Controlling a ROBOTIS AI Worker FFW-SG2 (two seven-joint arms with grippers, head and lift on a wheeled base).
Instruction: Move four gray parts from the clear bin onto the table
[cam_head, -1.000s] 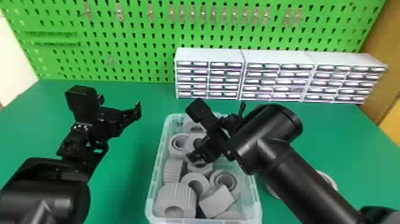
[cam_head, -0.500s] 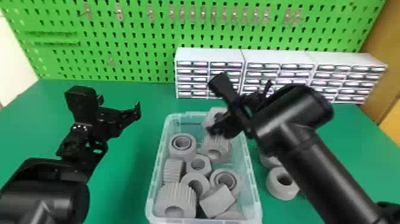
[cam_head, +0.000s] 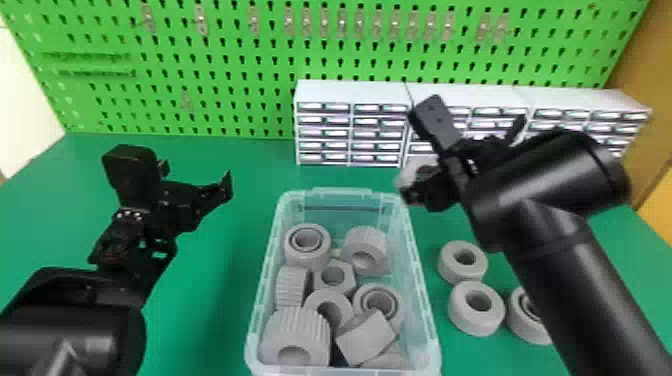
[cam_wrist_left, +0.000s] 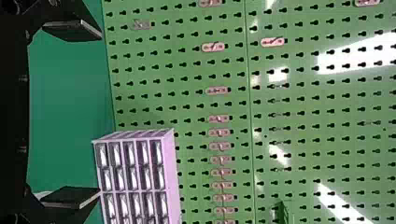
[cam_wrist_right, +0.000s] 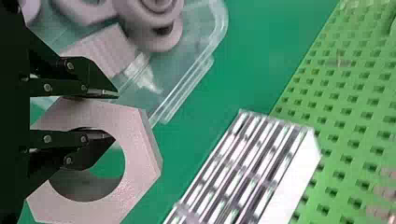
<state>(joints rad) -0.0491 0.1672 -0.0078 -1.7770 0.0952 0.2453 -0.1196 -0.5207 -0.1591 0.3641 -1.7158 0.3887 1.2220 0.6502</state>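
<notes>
Past the far right corner of the clear bin (cam_head: 422, 320), my right gripper (cam_head: 417, 187) holds a gray part (cam_head: 419, 164) above the table. In the right wrist view, my right gripper (cam_wrist_right: 116, 115) is shut on the wall of this six-sided gray part (cam_wrist_right: 135, 161), one finger inside its hole and the other outside. Several gray parts (cam_head: 367, 245) lie in the bin. Three round gray parts (cam_head: 462, 265) rest on the table to the bin's right, one partly behind the right arm. My left gripper (cam_head: 197, 175) is parked left of the bin; in the left wrist view, this gripper (cam_wrist_left: 100, 112) is open and holds nothing.
White drawer cabinets (cam_head: 350, 92) stand at the table's back, behind the right gripper. A green pegboard (cam_head: 225, 65) rises behind them. The right forearm extends over the table's right side. Green table surface (cam_head: 215, 280) shows between the left arm and the bin.
The right gripper has risen out of the bin with the gray part and moved right, past the bin's far right corner. More of the bin's contents are uncovered. My left arm has stayed still.
</notes>
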